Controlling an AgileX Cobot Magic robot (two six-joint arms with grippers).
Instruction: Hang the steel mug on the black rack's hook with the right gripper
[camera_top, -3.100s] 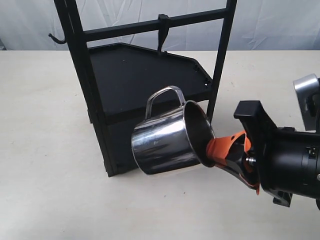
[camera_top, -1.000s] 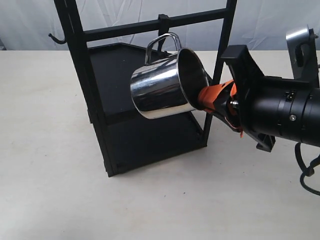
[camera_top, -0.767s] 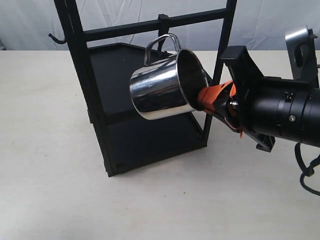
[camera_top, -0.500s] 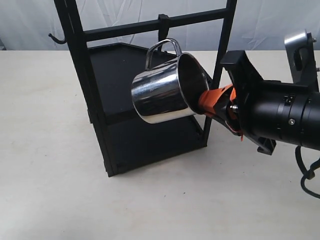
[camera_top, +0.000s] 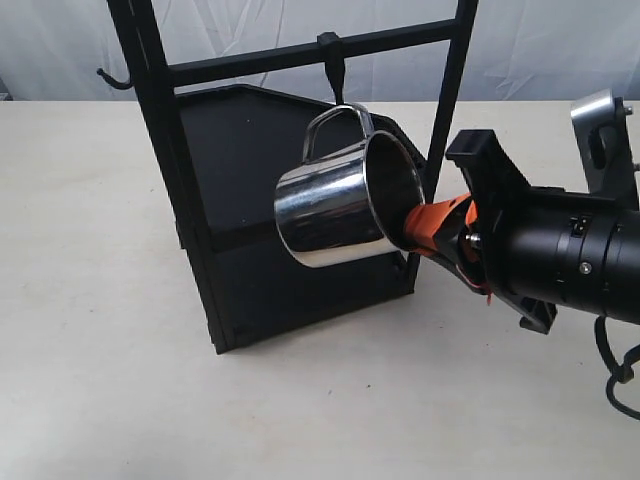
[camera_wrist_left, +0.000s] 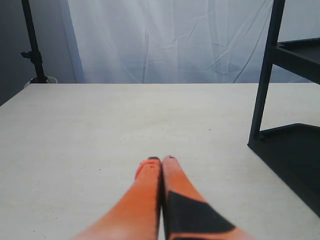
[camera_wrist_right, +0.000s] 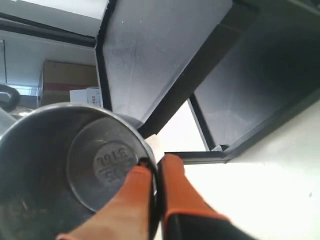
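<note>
The steel mug hangs in the air, tilted on its side in front of the black rack, mouth toward my right gripper. That gripper is shut on the mug's rim, one orange finger inside and one outside, as the right wrist view shows at the gripper and mug. The mug's looped handle points up, right under the tip of the straight hook hanging from the crossbar; whether they touch I cannot tell. My left gripper is shut on nothing above the table.
A small curled hook sticks out of the rack's left post. The rack's lower shelf lies under the mug. In the left wrist view a rack post stands to one side of the pale table.
The right gripper has carried the mug toward the rack at about the same height, bringing the handle under the straight hook. The left gripper shows no change.
</note>
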